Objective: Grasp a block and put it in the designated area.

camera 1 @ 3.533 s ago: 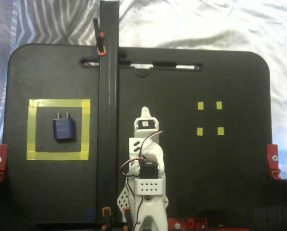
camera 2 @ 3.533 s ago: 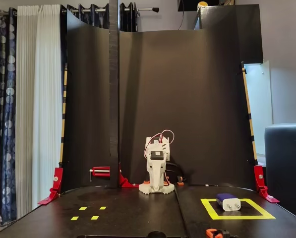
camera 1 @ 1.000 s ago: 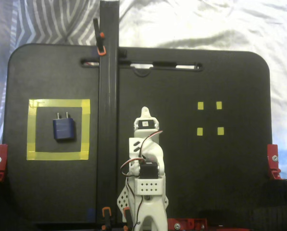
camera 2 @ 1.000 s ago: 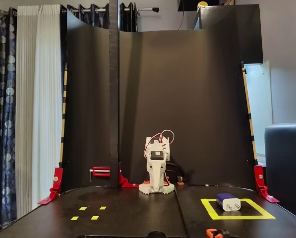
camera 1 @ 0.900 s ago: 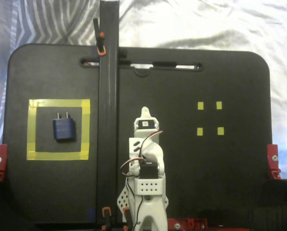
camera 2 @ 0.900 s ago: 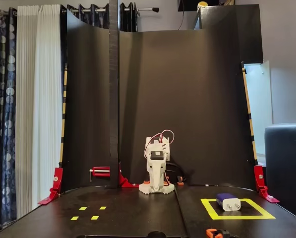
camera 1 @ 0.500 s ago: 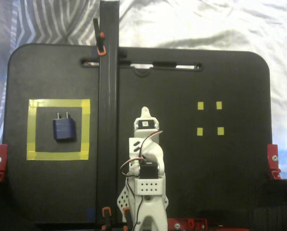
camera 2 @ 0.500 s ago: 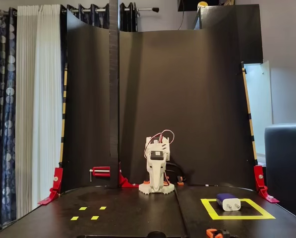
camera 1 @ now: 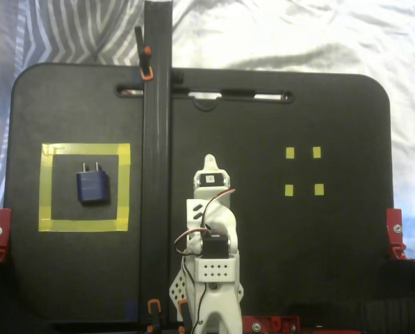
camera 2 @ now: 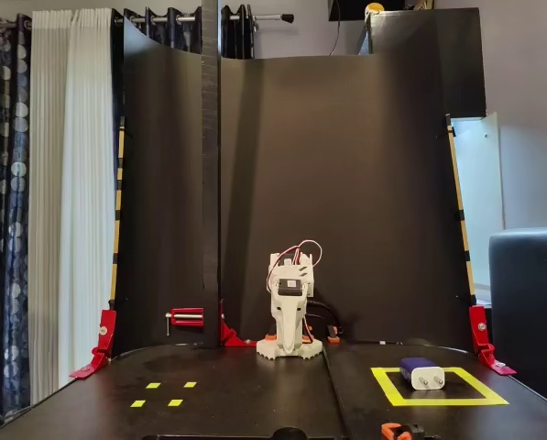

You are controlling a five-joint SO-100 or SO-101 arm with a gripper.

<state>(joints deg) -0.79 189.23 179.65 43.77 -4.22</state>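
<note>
In the top-down fixed view, working from the left: the designated area (camera 1: 85, 187), a square outline of yellow tape, sits on the left part of the black table (camera 1: 318, 236), and the block (camera 1: 92, 186) lies flat inside it, roughly central, touching no side of the tape, with its two short metal prongs pointing to the far edge of the table. A dark flat bar lies just right of the square, between it and the arm (camera 1: 210, 236), which is folded back on itself near the centre of the near edge, well apart from the block. Further right are four small yellow tape squares (camera 1: 303, 170) with nothing on them. In the front-facing fixed view the sides are reversed: the small squares (camera 2: 164, 394) lie left, the folded arm (camera 2: 289, 312) centre at the far side, and the block (camera 2: 422, 373) inside the tape outline (camera 2: 438, 386) at the right. The gripper (camera 1: 208, 165) is tucked against the arm; whether its jaws stand wide or narrow cannot be told from either view, and it holds nothing. Assessment: the block is judged to be a rigid, light plastic body with smooth, somewhat slippery faces; it should not deform or break under a firm pinch. The best hold would be across the two long flat sides at mid-body, clear of the prongs, which are thin and offer a poor purchase. On present evidence the block already rests within the designated area.
</note>
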